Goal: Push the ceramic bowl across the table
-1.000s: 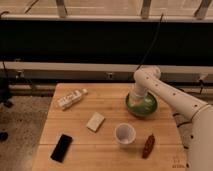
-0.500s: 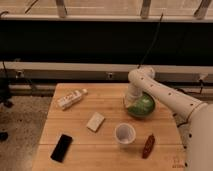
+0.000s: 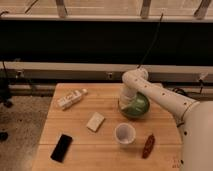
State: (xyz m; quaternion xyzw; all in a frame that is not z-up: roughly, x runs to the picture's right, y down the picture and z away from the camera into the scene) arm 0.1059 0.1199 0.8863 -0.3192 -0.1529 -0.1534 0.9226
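The claw (image 3: 125, 101) sits at the left rim of the glossy green ceramic bowl (image 3: 136, 106), just right of the centre of the light wooden desk (image 3: 105, 142).

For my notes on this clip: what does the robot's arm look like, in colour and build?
The arm is smooth white, made of thick rounded tubular segments with a bulbous joint, widening into a broad white body at the right edge. Small dark dots but no loose cables are discernible on it. The gripper sits at the glossy green ceramic bowl on the light wooden table.
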